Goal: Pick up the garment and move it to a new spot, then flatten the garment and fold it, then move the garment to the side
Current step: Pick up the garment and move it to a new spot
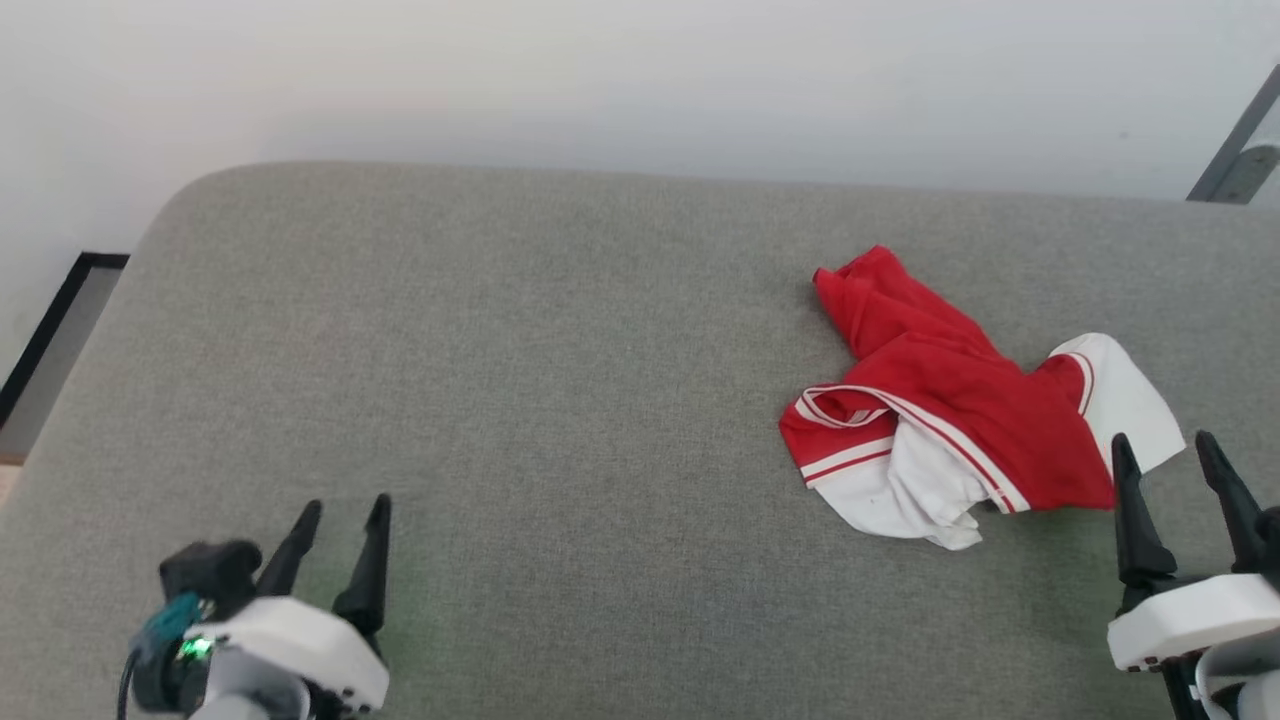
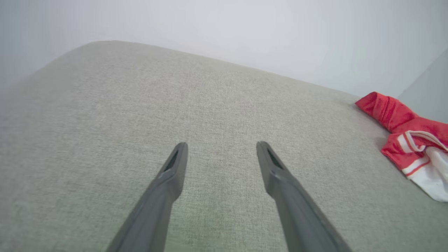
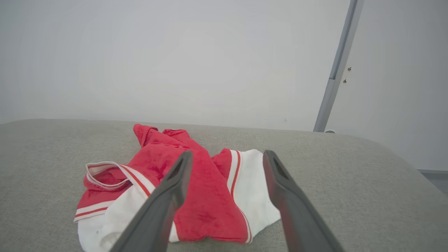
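The garment (image 1: 950, 400) is a red shirt with white sleeves and striped trim, lying crumpled on the right part of a grey cushioned surface (image 1: 560, 380). My right gripper (image 1: 1165, 455) stands open at the lower right, its fingertips just at the garment's near right edge, nothing between them. In the right wrist view the garment (image 3: 206, 196) lies right ahead of the open right gripper (image 3: 227, 155). My left gripper (image 1: 345, 510) is open at the lower left, far from the shirt. The left wrist view shows the open left gripper (image 2: 221, 147) over bare fabric, with the garment (image 2: 409, 136) at the right edge.
A pale wall (image 1: 640, 80) runs behind the surface. A grey metal post (image 1: 1235, 150) stands at the far right. The surface's rounded left corner drops to a floor strip with a dark border (image 1: 50, 330). Wide bare cushion stretches left of the shirt.
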